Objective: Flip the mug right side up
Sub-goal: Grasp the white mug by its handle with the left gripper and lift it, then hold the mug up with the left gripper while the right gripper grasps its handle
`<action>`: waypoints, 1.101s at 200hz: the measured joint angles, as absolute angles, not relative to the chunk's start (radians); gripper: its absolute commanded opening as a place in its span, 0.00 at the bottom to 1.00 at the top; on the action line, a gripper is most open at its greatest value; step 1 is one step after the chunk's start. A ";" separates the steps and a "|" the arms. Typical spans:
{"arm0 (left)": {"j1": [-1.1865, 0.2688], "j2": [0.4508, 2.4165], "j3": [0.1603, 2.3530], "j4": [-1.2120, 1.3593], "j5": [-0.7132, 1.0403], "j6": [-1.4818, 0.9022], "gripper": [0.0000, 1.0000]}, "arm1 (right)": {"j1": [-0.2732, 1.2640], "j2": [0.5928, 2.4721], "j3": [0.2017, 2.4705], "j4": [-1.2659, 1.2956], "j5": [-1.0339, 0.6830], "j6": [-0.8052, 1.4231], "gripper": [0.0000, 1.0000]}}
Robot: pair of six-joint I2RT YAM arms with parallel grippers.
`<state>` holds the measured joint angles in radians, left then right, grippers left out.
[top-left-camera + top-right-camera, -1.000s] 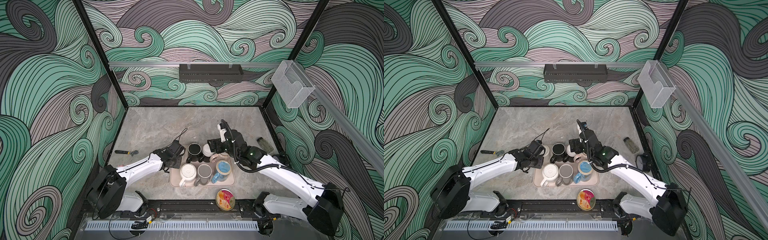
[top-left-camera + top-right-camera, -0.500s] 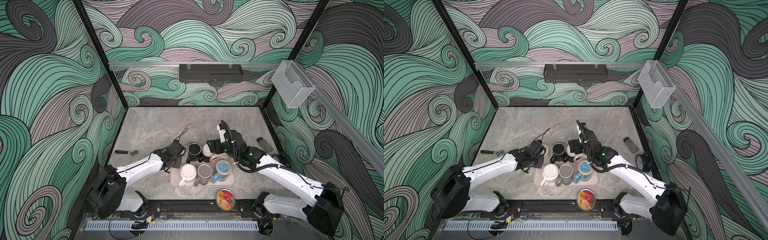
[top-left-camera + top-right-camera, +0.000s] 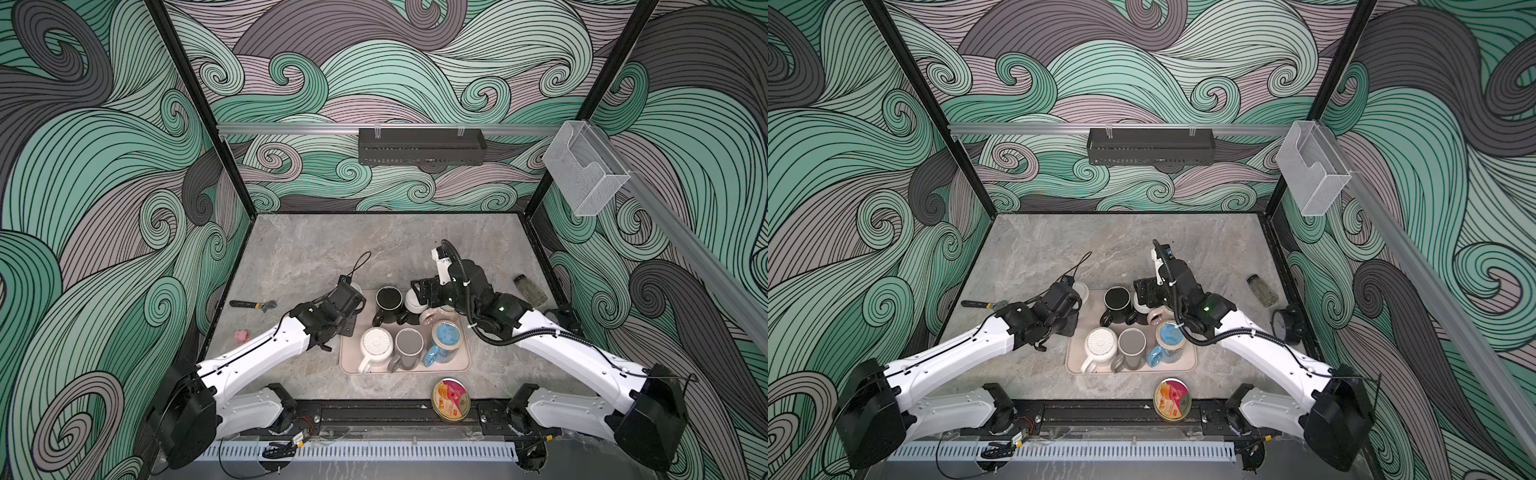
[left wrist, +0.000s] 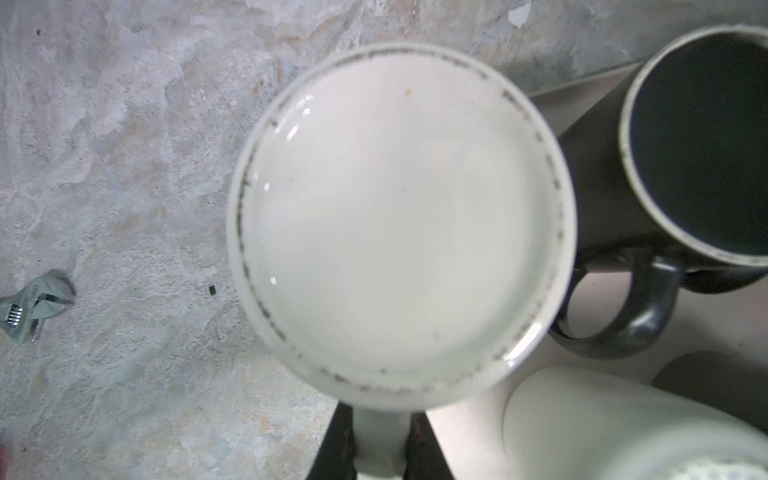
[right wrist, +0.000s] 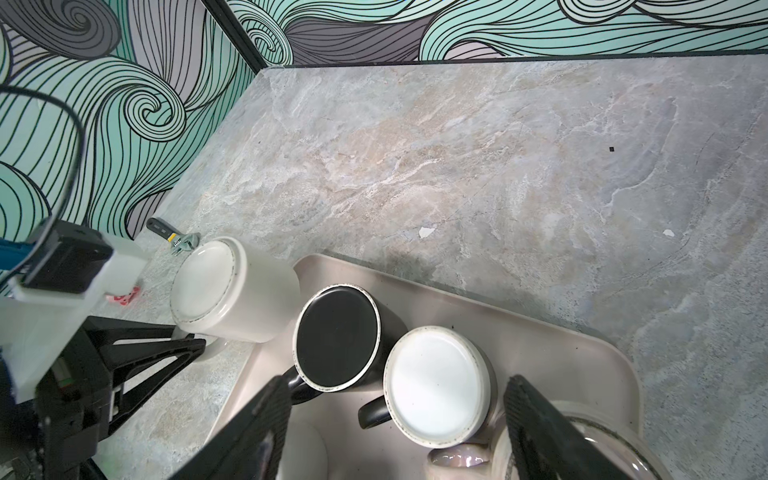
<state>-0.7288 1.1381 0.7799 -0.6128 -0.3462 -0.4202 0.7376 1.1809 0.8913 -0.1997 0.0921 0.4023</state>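
The desk (image 3: 332, 249) is lit brightly and evenly from above, and only soft shadows are cast. The walls (image 3: 83, 166) are flat in both top views. The white mug (image 4: 401, 224) is blurred in the left wrist view, with small glints.

Enclosed by teal, grey and mauve swirl wallpaper (image 3: 374, 62); floored with a grey marbled table (image 3: 374, 249); fitted with aluminium rail (image 3: 291, 129), black rack (image 3: 422, 146) and clear bin (image 3: 584, 174).
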 measured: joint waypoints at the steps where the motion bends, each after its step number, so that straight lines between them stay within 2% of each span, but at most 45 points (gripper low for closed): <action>1: -0.729 1.136 0.781 -0.614 -0.346 -0.420 0.00 | 0.738 1.181 0.891 -0.199 0.092 0.403 0.81; 31: -0.729 1.035 0.839 -0.601 -0.331 -0.403 0.00 | 0.739 1.180 0.889 -0.161 0.078 0.423 0.81; 72: -0.729 0.915 0.896 -0.438 -0.236 -0.429 0.00 | 0.739 1.177 0.852 -0.033 0.005 0.489 0.80; 134: -0.720 0.887 0.932 -0.185 -0.059 -0.574 0.00 | 0.730 1.134 0.749 0.315 -0.243 0.702 0.72; 151: -0.700 0.888 0.925 -0.106 0.003 -0.628 0.00 | 0.730 1.134 0.748 0.411 -0.297 0.763 0.67; 220: -0.597 0.940 0.758 0.292 0.225 -0.925 0.00 | 0.699 1.141 0.740 0.706 -0.418 0.947 0.56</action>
